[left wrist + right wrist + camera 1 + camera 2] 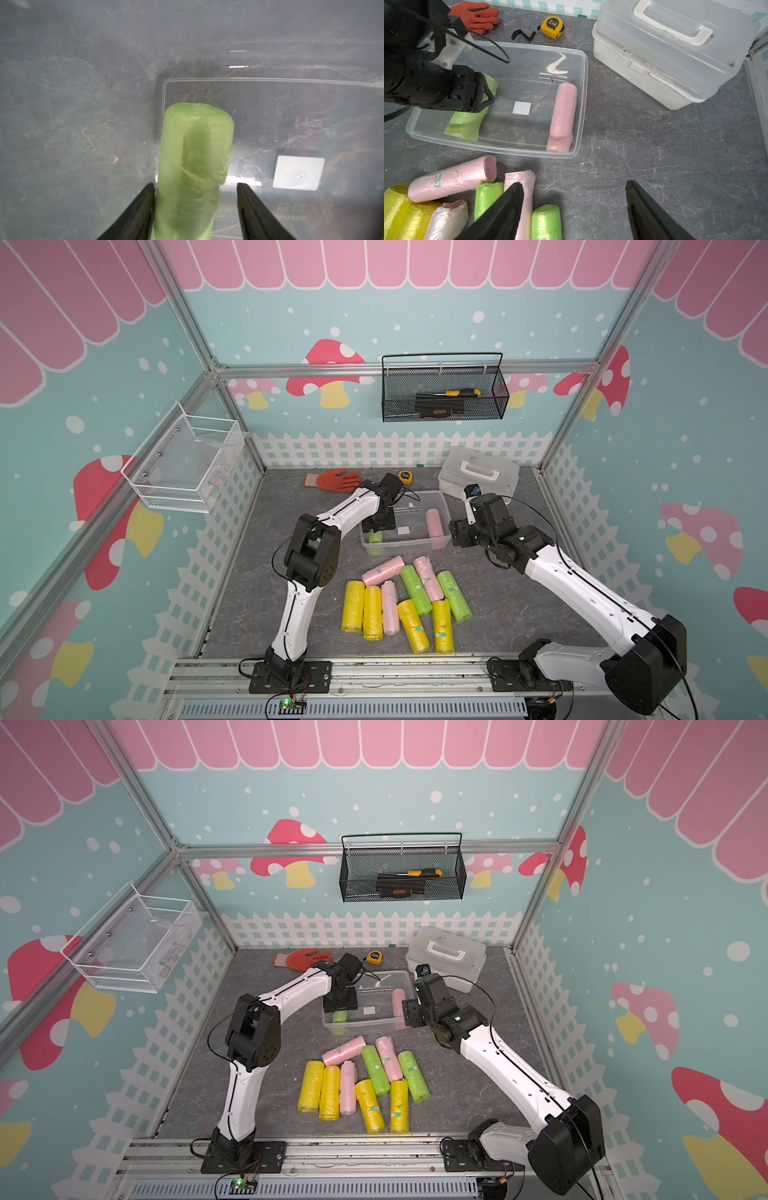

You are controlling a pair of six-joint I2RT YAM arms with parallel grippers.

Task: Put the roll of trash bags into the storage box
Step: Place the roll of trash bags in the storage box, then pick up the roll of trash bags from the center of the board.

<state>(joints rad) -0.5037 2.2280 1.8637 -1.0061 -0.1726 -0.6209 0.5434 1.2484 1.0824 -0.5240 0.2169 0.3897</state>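
Two rolls lie in the box (583,83) — a green roll (467,124) at the end nearer the left arm and a pink roll (562,116) along the opposite end wall, with a white sticker (521,107) on the floor between them. The left gripper (195,184) reaches down into the box over the green roll, its jaws parted to either side of it. In the left wrist view one finger (141,207) touches the roll's side, while a clear gap separates the other finger from it, so the roll is not clamped. In both top views the gripper covers the roll's far part, and only the near end shows, close to the box's front wall. The right gripper (574,184) hangs above the table (654,155) just beside the end of the box that holds the pink roll, jaws wide with nothing between them. Nine loose rolls (415,589) — four yellow, three pink, two green — lie bunched on the table in front of the box, apart from it. Behind the box sit a white case (664,62), a yellow tape measure (552,27) and an orange glove (477,16).
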